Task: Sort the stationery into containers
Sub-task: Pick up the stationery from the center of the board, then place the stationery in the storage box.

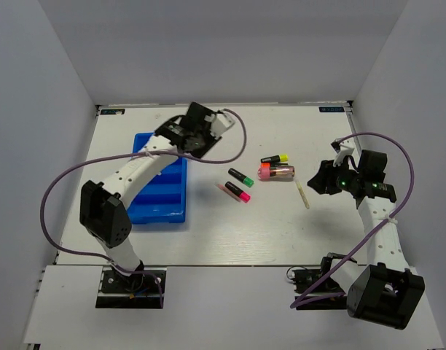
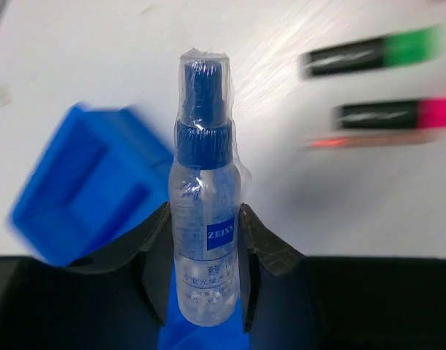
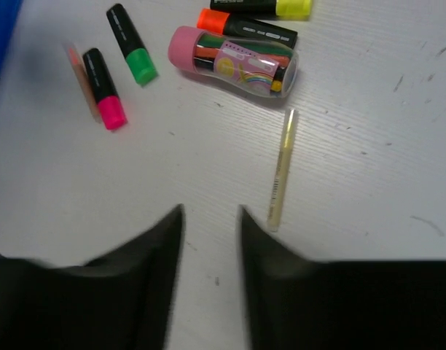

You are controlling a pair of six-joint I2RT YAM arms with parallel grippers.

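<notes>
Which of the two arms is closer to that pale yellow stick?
Right. The right gripper hovers just beside the pale yellow stick; the left gripper is far off, by the blue tray.

Counted four highlighters: green cap [image 3: 141, 67], pink cap [image 3: 112, 113], yellow cap [image 3: 292, 7], orange cap [image 3: 212, 20]. Two sticks too, pink stick [image 3: 77, 69], yellow stick [image 3: 281, 169]. One tube [image 3: 234, 62], one spray bottle [image 2: 205, 219], one tray [image 1: 157, 216].

A robotics lab cell is suggested: a flat white tabletop [image 1: 208, 233] is enclosed by plain pale-grey panel walls [image 1: 223, 51], with a white-and-black left robot arm [image 1: 135, 171] and right robot arm [image 1: 380, 230] bolted at its near edge.
</notes>
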